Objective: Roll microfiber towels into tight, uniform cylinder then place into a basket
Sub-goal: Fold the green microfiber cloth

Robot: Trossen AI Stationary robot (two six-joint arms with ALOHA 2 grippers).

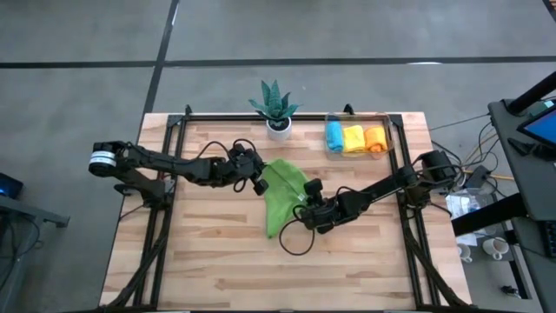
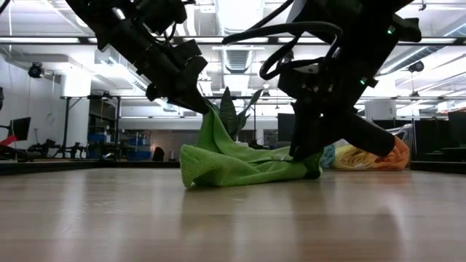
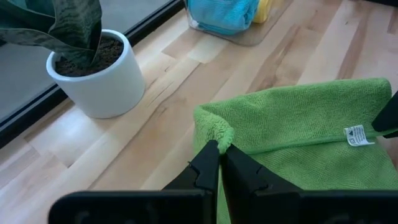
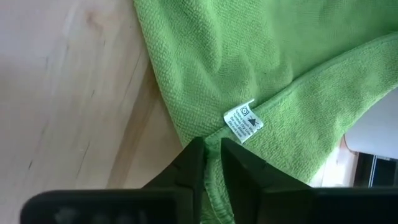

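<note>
- High view: green towel [image 1: 284, 196] lay mid-table btwn both grippers; basket [image 1: 388, 121] w/ three rolls sat well beyond.
- Left gripper [image 3: 220, 151] pinched a towel corner, lifted.
- Right gripper [image 4: 211, 147] closed on the hem by the tag [image 4: 243, 120].
- Step, prob.: straightening before rolling. Next needs a flat, even fold.

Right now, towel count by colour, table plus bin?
Green towel: 1, on the table, pinched by both grippers
Blue towel: 1, in the basket
Yellow towel: 1, in the basket
Orange towel: 1, in the basket
Total: 4
</note>
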